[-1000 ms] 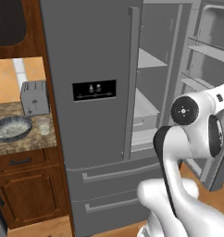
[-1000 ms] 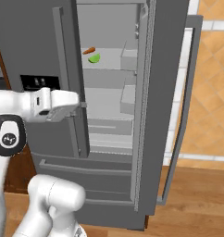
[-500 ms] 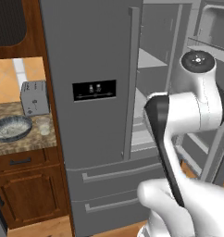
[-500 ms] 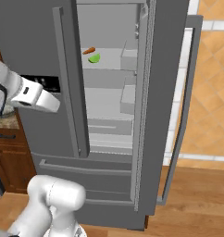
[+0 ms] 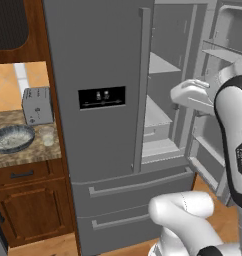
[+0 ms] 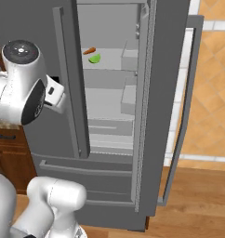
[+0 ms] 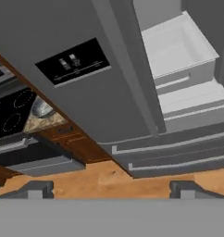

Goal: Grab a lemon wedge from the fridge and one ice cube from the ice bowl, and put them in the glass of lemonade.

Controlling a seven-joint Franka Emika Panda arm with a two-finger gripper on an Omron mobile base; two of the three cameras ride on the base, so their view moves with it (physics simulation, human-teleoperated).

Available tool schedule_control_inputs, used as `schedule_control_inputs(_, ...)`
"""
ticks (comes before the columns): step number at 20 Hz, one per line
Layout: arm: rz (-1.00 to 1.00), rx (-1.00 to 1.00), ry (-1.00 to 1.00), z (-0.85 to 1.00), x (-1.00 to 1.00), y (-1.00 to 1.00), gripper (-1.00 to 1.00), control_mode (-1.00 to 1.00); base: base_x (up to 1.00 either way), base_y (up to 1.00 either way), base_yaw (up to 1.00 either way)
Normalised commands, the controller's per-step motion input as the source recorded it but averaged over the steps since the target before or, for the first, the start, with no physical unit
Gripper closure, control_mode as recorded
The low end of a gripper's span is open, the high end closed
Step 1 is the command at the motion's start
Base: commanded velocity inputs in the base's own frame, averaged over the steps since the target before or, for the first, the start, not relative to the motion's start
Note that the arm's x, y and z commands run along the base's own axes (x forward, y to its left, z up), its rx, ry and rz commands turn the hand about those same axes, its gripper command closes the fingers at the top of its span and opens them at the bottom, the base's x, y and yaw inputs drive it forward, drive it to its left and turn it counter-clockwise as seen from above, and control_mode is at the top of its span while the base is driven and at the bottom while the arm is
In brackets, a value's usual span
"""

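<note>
The gripper (image 7: 109, 189) is wide open and empty, low before the fridge (image 5: 98, 60). The lemon wedge (image 6: 94, 58) lies higher, far inside on an upper shelf.

arm: raised, elbow bent | gripper (image 7: 109, 190): spread wide, holding nothing

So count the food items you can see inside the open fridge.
2, both in the right base view on an upper shelf of the fridge: a green lemon wedge and a small orange item just behind it. The closed left door may hide more.
</note>
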Motion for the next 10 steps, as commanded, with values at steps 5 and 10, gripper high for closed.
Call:
schedule_control_inputs(5, 0.02, -0.19, -0.21, -0.09, 0.36, 0.13, -1.00, -1.00, 0.00, 0.00, 0.00)
schedule_control_inputs(10, 0.00, -0.20, -0.07, -0.08, 0.45, 0.04, -1.00, -1.00, 0.00, 0.00, 0.00)
